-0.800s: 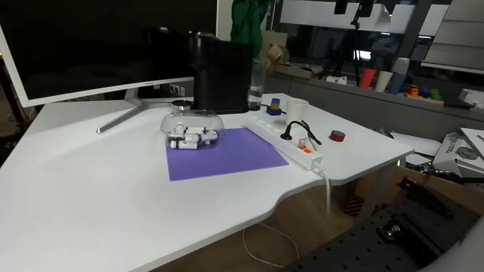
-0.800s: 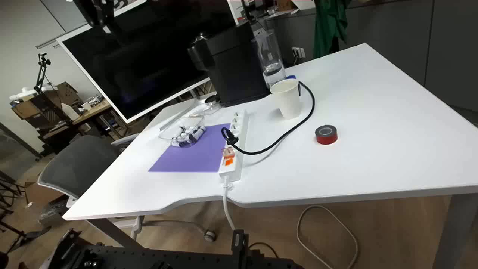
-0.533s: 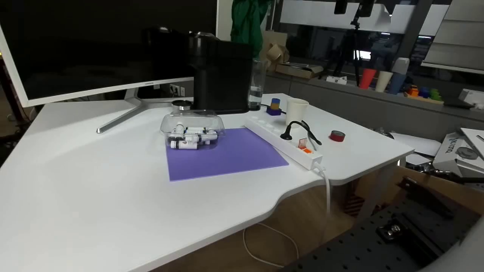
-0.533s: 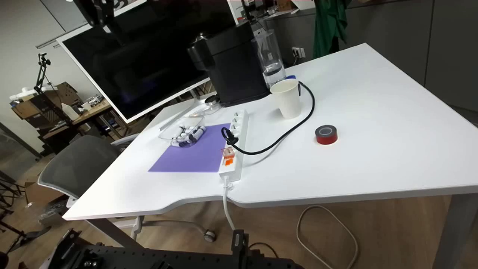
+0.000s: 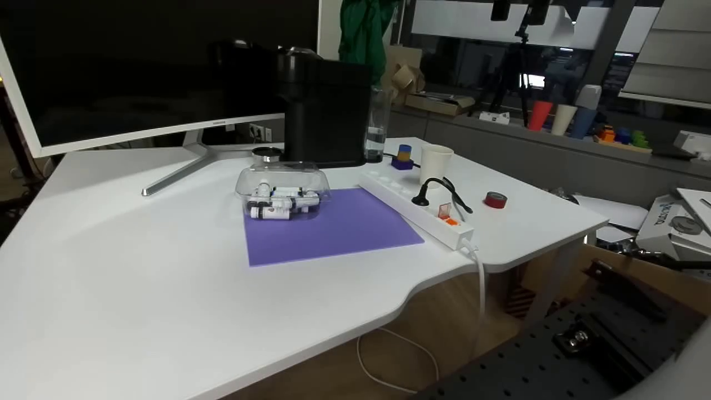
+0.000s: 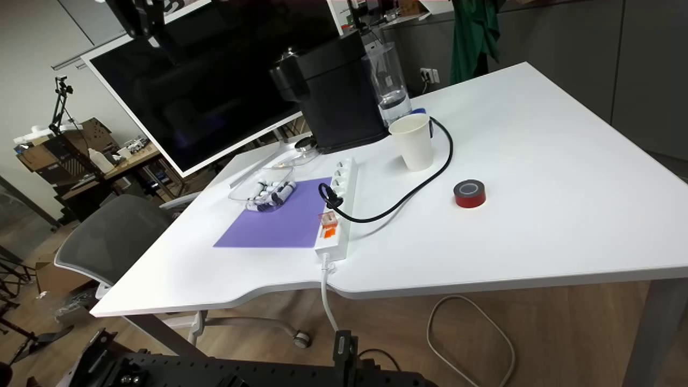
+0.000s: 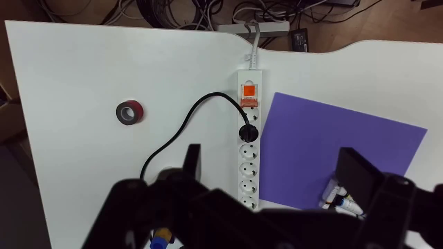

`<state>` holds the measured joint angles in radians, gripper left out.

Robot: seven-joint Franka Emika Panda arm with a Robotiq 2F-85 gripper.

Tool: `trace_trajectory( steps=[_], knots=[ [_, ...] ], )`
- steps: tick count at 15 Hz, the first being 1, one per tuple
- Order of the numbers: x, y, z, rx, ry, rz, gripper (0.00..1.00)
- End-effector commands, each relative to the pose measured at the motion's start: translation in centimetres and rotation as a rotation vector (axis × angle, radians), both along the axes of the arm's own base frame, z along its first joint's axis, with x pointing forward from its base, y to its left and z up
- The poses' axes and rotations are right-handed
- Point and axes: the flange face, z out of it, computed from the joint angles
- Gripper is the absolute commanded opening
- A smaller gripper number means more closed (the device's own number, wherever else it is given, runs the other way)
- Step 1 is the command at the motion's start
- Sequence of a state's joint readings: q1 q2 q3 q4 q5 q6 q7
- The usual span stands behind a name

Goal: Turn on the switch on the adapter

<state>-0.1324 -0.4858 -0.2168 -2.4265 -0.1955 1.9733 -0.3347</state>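
The adapter is a long white power strip (image 7: 248,160) lying on the table. It also shows in both exterior views (image 5: 408,211) (image 6: 348,196). Its switch (image 7: 249,90), a small orange rocker, sits at the end where the white cord leaves; it also shows in both exterior views (image 5: 451,221) (image 6: 329,233). A clear reddish cover (image 7: 249,102) stands raised beside the switch. A black plug (image 7: 248,133) sits in a socket near that end. My gripper (image 7: 270,149) is open and empty, high above the strip, its fingers apart on either side; the switch lies beyond the fingertips.
A purple mat (image 7: 311,138) lies beside the strip, with a clear box (image 5: 283,180) of small bottles on it. A black cable (image 6: 408,196) curves past a paper cup (image 6: 414,142). A tape roll (image 6: 469,193) lies on the table. A black machine (image 5: 328,111) stands behind.
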Motion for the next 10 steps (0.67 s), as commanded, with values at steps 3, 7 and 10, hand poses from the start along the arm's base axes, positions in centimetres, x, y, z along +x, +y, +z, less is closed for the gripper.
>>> trace_trajectory(
  steps=[3, 7, 10],
  knots=[
    [0.2, 1.0, -2.4, -0.025, -0.010, 0.013, 1.00],
    [-0.4, 2.0, -8.0, -0.025, -0.023, 0.024, 1.00],
    [-1.0, 2.4, -12.6, -0.019, -0.026, 0.023, 1.00]
  ],
)
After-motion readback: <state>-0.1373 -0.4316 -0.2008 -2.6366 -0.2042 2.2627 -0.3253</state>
